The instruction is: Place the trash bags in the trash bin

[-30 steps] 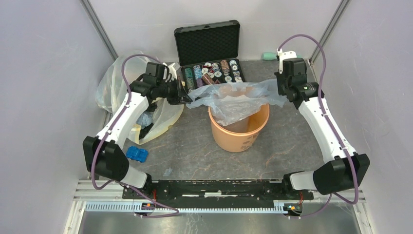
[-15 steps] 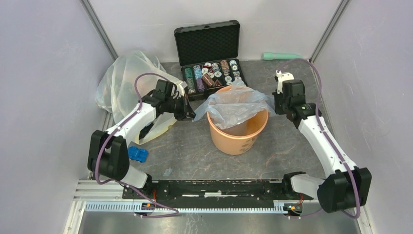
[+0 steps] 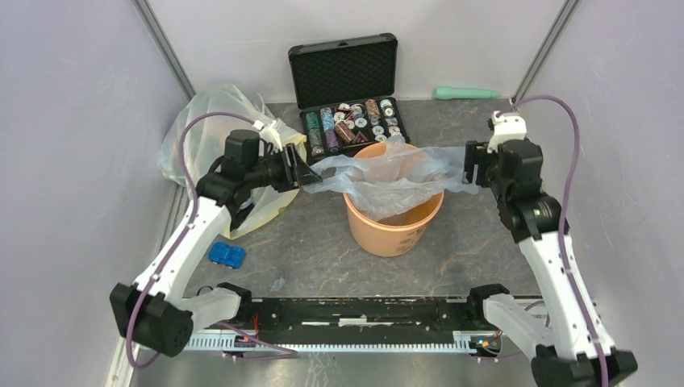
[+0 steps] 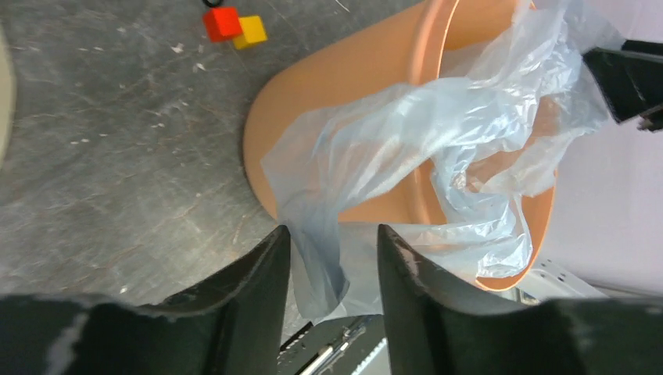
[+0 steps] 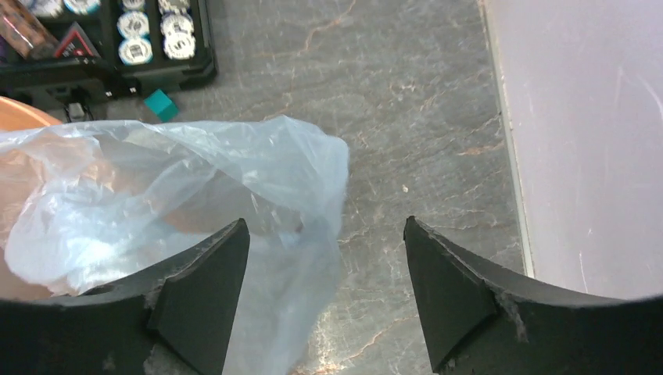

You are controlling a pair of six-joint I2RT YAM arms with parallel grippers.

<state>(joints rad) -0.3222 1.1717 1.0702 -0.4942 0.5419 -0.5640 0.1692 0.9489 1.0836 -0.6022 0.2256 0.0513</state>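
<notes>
— What did the left hand (image 4: 332, 234) do?
— It moved up a little. Its fingers were a little apart, and the blue bag (image 4: 406, 148) lay loose between them, not squeezed.
— And the right hand (image 5: 324, 223)?
— It moved up too, with its fingers spread wide around one corner of the bag.
— So what changed?
— The bag was bunched up a moment before. Then it got pulled wider. Its middle sagged inside the bucket (image 3: 395, 230), but both ends hung out over the rim, above the worktop (image 3: 323, 250).
— Was it in?
— Only partly, I think. The ends needed tucking in.
</notes>
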